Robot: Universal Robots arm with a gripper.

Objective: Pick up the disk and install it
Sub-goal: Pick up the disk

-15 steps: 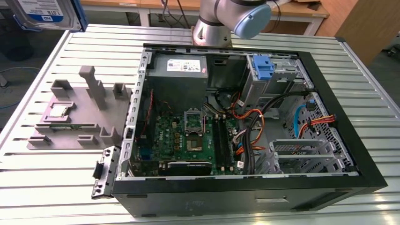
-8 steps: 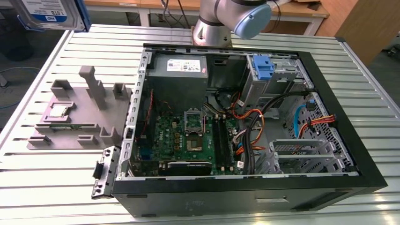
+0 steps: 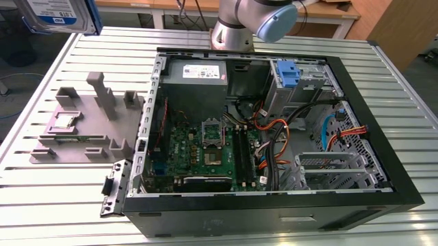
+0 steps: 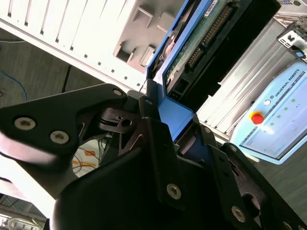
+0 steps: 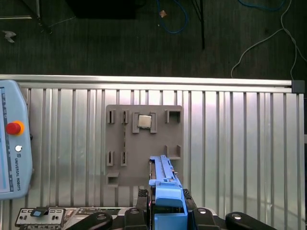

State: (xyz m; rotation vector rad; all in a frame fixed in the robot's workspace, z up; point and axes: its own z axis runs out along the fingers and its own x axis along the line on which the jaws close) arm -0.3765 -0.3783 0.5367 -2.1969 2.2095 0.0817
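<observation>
Jaws clamp the disk (image 5: 164,184) on edge, long axis pointing down toward the grey holder (image 5: 144,149) with its chip (image 5: 144,121); the open computer case (image 3: 239,218) stands beside on the table (image 3: 55,205).

An open computer case (image 3: 274,215) lies centre-right in the exterior view on the slatted bench (image 3: 61,205); at centre-left, a grey holder tray (image 3: 89,146) carries a small square chip (image 3: 65,121).

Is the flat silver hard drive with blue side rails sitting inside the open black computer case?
No, the silver hard drive hangs high at the exterior view's left, well outside the black computer case.
</observation>
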